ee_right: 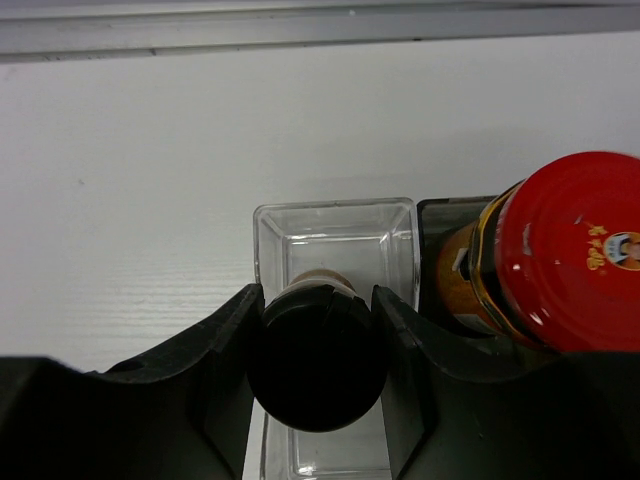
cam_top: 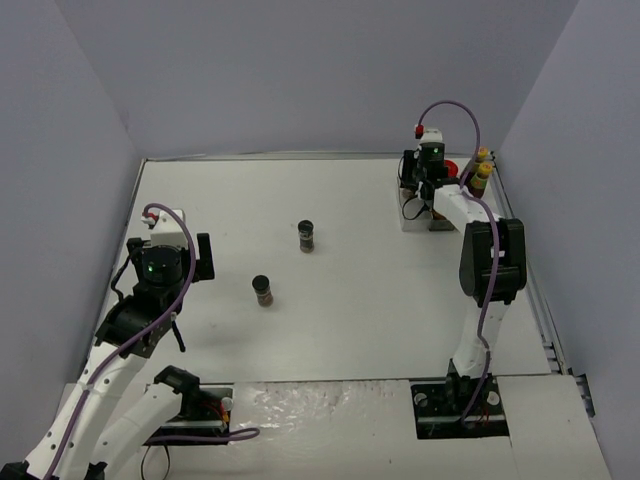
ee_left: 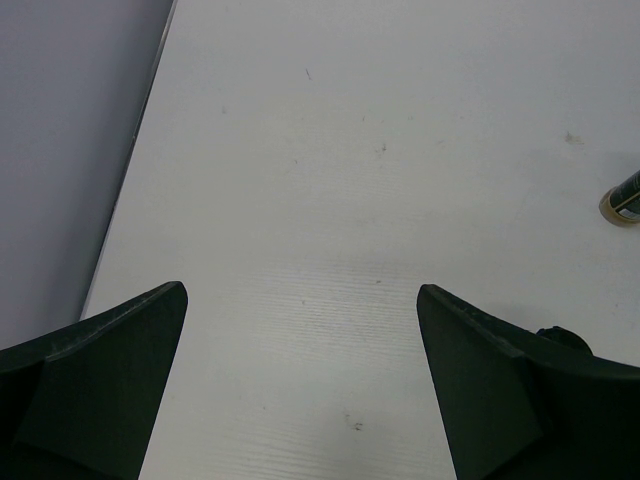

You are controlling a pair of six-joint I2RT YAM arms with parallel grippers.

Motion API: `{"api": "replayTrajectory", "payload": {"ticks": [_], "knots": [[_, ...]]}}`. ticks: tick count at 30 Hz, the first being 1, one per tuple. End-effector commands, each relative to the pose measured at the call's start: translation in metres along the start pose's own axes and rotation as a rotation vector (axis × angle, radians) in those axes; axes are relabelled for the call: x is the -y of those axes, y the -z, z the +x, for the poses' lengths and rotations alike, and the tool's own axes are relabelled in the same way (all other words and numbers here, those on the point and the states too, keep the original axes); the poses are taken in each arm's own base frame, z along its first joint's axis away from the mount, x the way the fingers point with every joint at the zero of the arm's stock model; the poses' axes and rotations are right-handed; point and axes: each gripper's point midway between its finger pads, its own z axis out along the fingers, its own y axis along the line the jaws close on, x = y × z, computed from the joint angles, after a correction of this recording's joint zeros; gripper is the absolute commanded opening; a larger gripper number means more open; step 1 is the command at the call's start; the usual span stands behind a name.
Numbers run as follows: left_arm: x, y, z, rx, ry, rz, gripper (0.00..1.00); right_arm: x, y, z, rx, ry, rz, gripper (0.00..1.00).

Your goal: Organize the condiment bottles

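Note:
My right gripper is shut on a black-capped dark jar and holds it over the clear compartment of the tray at the far right. A red-lidded jar stands in the compartment beside it. Two yellow-capped bottles stand just right of the tray. Two more black-capped jars stand on the table, one at mid-table and one nearer. My left gripper is open and empty over bare table at the left. The base of one jar shows at the right edge of the left wrist view.
The table's left edge and the grey wall run close by the left gripper. The right wall stands just behind the yellow-capped bottles. The back wall is a short way beyond the tray.

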Motion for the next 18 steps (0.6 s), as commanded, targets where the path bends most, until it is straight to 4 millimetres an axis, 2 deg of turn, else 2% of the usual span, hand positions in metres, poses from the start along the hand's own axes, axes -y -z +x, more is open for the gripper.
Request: {"api": "replayTrajectory", "payload": {"ticks": [1,5,9,12,18], "knots": [[0.001,0.000,-0.021,0.058,0.029,0.004,0.97,0.005,-0.008,-0.046,0.145,-0.056,0.008,0.11],[0.002,-0.001,-0.020,0.056,0.027,0.004,0.97,0.005,-0.018,-0.037,0.132,-0.049,0.012,0.16],[0.002,-0.001,-0.020,0.056,0.027,0.007,0.97,0.009,-0.024,-0.032,0.124,-0.043,0.030,0.29],[0.002,-0.001,-0.020,0.054,0.027,0.005,0.97,0.008,-0.024,-0.034,0.124,-0.040,0.025,0.52],[0.003,-0.002,-0.020,0.053,0.026,0.005,0.97,0.003,-0.015,-0.044,0.137,-0.035,0.002,0.74]]}}
